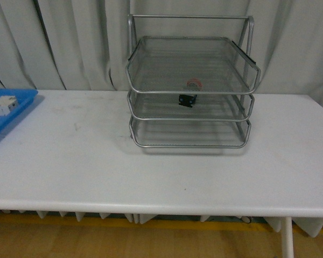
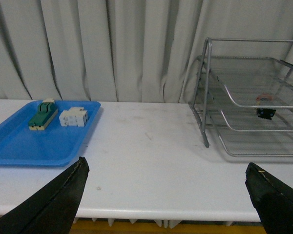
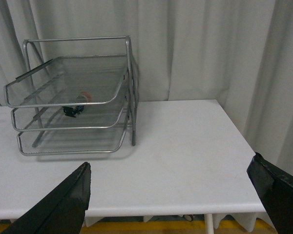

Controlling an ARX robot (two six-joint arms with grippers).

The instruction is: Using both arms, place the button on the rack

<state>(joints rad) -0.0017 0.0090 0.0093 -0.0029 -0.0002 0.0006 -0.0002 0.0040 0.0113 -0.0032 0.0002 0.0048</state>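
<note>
The left gripper [image 2: 166,195] sits low and close to its own camera. Its two dark fingers [image 2: 53,204] stand far apart, so it is wide open and holds nothing. The right gripper [image 3: 176,197] looks the same in its own camera, with its fingers [image 3: 58,204] spread wide and nothing between them. Neither arm shows in the front view.

The white table [image 1: 151,172] fills the front view from its near edge at 6 o'clock. Far over at 9 o'clock a blue tray [image 1: 5,115] sits at the table's edge. In the left wrist view it holds a green-topped block [image 2: 42,115] and a white block [image 2: 73,117], side by side.

Further back, towards 12 o'clock, stands the silver rack [image 1: 191,88] with three wire shelves. The button [image 1: 189,94] is in the rack, well apart from both grippers. Its red cap shows through the mesh of the top shelf and its dark body hangs below that. It seems to rest on the middle shelf, but the mesh makes this hard to tell.

Behind everything hangs a pale curtain [image 1: 70,37].
</note>
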